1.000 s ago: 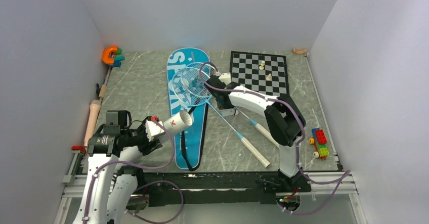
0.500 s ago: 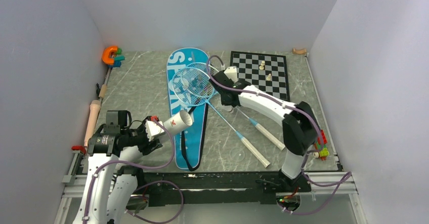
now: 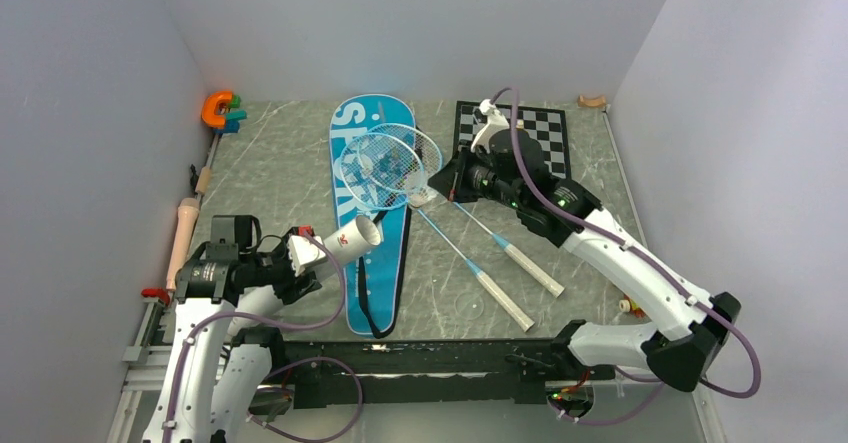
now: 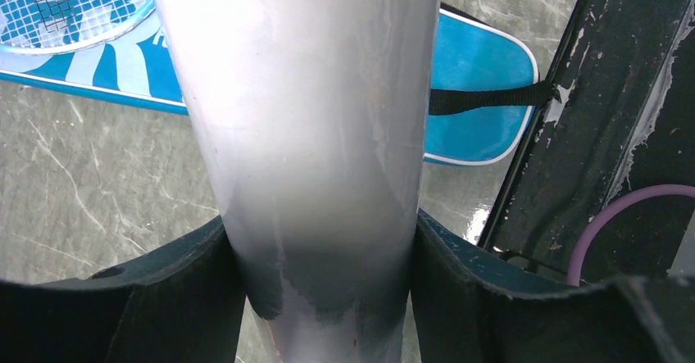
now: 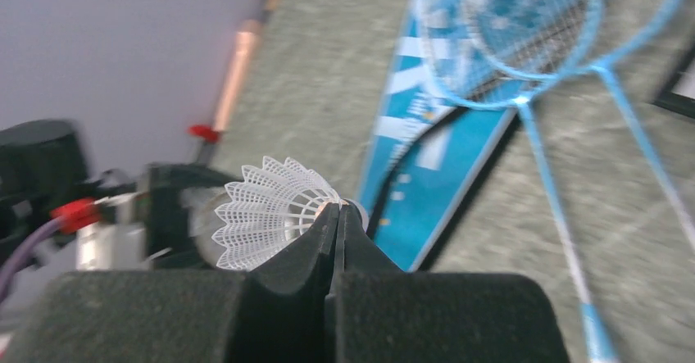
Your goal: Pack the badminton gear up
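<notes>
Two blue-white rackets (image 3: 385, 166) lie crossed, heads on the long blue bag (image 3: 375, 273), white handles (image 3: 503, 301) on the table to the right. My right gripper (image 3: 438, 187) hovers by the racket heads, shut on the skirt of a white shuttlecock (image 5: 266, 209); the fingertips (image 5: 328, 220) pinch it tight. My left gripper (image 3: 298, 260) is shut on a white tube (image 3: 345, 242) whose open mouth points up and right over the bag. In the left wrist view the tube (image 4: 303, 125) fills the gap between both fingers (image 4: 176, 297), with the bag (image 4: 479, 76) beyond.
A black-and-white chessboard (image 3: 548, 138) lies at the back right, partly under the right arm. An orange toy (image 3: 219, 109) and a wooden pin (image 3: 185, 231) sit along the left wall. Coloured bricks (image 3: 630, 305) show by the right arm's elbow.
The right arm has swung out and stretched towards the back. Its jaws have closed on the shuttlecock and lifted it beside the racket heads. The left arm and its tube have stayed put.
</notes>
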Robot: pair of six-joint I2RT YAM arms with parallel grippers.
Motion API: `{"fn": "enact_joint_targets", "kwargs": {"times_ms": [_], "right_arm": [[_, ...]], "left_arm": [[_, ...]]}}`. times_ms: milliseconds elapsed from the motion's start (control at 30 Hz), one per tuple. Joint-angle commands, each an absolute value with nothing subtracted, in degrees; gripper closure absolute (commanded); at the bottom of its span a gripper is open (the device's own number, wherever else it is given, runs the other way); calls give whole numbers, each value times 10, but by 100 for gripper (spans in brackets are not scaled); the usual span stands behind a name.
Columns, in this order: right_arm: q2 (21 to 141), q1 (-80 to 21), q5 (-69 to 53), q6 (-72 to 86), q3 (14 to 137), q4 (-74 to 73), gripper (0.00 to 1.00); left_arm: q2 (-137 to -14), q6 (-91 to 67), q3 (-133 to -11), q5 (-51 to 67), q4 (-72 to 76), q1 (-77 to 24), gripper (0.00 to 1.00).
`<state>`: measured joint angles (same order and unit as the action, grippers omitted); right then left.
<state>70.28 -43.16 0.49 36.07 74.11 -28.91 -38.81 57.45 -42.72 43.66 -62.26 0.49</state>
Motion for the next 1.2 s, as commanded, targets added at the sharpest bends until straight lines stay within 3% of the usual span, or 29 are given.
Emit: {"fn": "enact_joint_targets", "kwargs": {"times_ms": [0,367,767,867,967,1167], "right_arm": [[681,-430,-159,429,707,-156,100],[721,-431,-264,542,632,37,100],[789,-470,-255,542,641,50,100],[782,-469,-247,516,643,8,89],[774,-469,-241,490,647,-32,72],[767,-456,-235,442,666,-99,57]], "left_arm": [[-393,572,-433,456,-590,5,56],[-393,556,-437,456,-574,-7,60],[-390,548,-439,459,-567,-10,62],[-388,549,-439,460,-570,-10,62],[-386,550,-438,463,-570,-10,62],[-388,550,-442,465,-574,-10,62]]}}
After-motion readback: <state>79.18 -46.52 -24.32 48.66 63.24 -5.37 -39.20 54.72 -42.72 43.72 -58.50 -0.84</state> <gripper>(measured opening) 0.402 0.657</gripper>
